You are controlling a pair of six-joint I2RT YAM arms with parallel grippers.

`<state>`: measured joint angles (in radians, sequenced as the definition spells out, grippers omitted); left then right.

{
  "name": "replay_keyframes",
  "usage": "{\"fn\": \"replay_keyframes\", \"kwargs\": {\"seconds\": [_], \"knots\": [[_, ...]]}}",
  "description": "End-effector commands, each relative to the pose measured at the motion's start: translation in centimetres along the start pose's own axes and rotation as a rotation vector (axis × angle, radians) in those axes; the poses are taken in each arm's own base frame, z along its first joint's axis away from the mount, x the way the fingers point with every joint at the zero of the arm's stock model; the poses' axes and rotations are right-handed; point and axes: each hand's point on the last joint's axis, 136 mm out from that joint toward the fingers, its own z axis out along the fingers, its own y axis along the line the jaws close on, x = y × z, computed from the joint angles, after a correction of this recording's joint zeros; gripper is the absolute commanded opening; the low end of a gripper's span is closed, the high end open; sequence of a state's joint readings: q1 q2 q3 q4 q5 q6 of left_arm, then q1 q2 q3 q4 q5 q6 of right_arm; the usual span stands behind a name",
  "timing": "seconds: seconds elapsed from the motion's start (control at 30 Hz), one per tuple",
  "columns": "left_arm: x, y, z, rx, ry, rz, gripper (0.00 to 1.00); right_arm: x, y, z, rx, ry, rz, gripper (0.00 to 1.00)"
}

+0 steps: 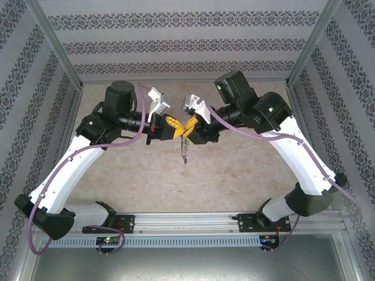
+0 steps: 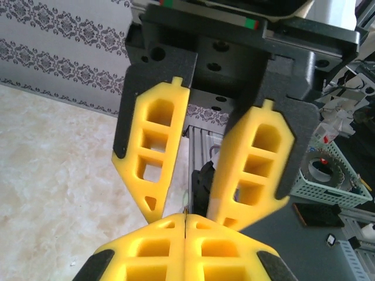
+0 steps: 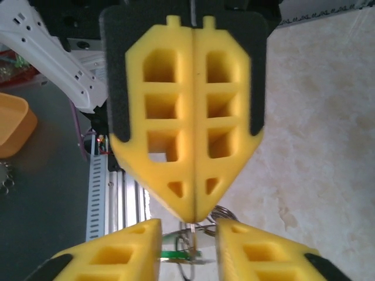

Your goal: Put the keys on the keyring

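- At the near edge of the table (image 1: 146, 181), top view: both arm bases sit on an aluminium rail (image 1: 187, 221). The arms arch inward and meet above mid-table.
- Above mid-table: left gripper (image 1: 177, 127) and right gripper (image 1: 190, 126) are raised off the surface, tip to tip, yellow fingers almost touching.
- Left gripper: fingers pressed flat together, seam closed along its whole length. A thin sliver of metal shows at the very tip. Cannot tell whether it belongs to the key or the loop.
- Right gripper: fingers parted by a narrow gap, with nothing pinched between the pads.
- Key (image 3: 176, 254), right wrist view: its light green tag lies across that gap, just below the left gripper's tip. The silver blade is mostly hidden.
- Keyring (image 3: 225, 212): grey wire curves sit just beside the left gripper's tip. In the top view it hangs straight down from where the fingertips meet, clear of the table.
- Far side: patterned wall panels (image 1: 187, 41) enclose the table.
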<state>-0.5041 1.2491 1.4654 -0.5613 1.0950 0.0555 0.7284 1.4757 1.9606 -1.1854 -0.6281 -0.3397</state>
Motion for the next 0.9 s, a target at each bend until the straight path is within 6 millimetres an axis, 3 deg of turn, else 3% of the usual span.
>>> {"fn": "replay_keyframes", "kwargs": {"seconds": [0.0, 0.2, 0.73, 0.87], "knots": [[-2.3, -1.5, -0.4, 0.037, -0.083, 0.056, 0.00, -0.8, 0.6, -0.8, -0.009, -0.067, 0.005, 0.36], [-3.1, -1.6, -1.0, 0.044, -0.121, 0.061, 0.00, -0.5, 0.9, -1.8, -0.003, -0.115, 0.048, 0.36], [-4.3, -2.2, -1.6, 0.064, -0.173, 0.074, 0.00, -0.9, 0.5, -2.5, -0.033, -0.193, 0.097, 0.00], [-4.7, -2.2, -1.7, 0.066, -0.191, 0.077, 0.00, -0.9, 0.6, -2.5, -0.052, -0.200, 0.109, 0.00]]}}
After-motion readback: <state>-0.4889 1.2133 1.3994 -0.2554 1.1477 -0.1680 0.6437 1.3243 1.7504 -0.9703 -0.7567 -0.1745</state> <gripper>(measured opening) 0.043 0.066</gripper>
